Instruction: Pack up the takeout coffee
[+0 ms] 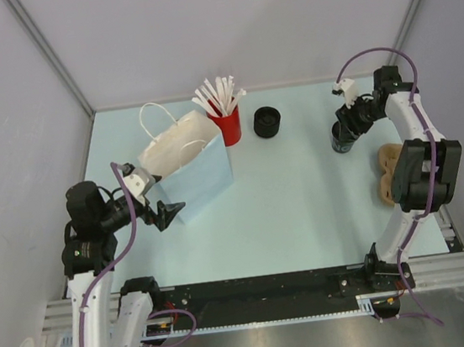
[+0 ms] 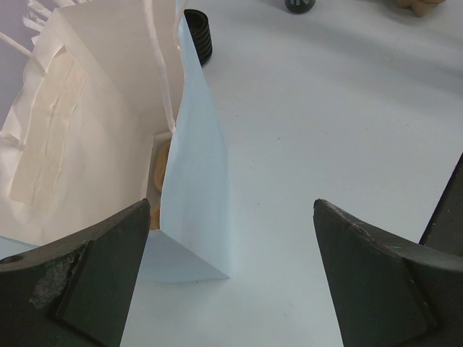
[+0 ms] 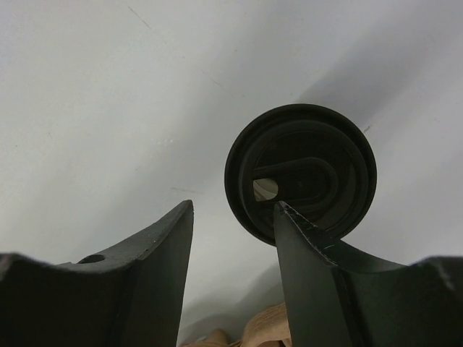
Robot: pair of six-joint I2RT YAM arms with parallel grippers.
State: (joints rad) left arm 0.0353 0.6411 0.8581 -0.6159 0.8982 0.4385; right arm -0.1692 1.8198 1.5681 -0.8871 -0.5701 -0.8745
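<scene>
Tabletop (image 1: 305,215): All the things stand on it. I think the packing has only just begun.
Paper bag (image 1: 189,166): It stands open by the left edge of the tabletop. The coffee is not in it yet. Something tan shows deep inside, but I cannot tell what it is.
Left gripper (image 2: 231,210): It is spread wide and holds nothing. The near corner of the bag is right in front of it.
Right gripper (image 3: 234,206): It hangs over the coffee with its jaws apart. It is not squeezing the cup.
Cardboard tray (image 1: 387,173): It lies by the right edge, half hidden by the right arm.
Red cup (image 1: 228,127): It is full of white sticks and sits near the back edge, just beside the bag.
Takeout coffee (image 1: 344,137): It is a black cup with its lid on, upright near the right edge, well apart from the bag. It has to be grabbed, carried over and set inside the bag.
Black round thing (image 1: 267,122): It sits near the back edge, beside the red cup.
</scene>
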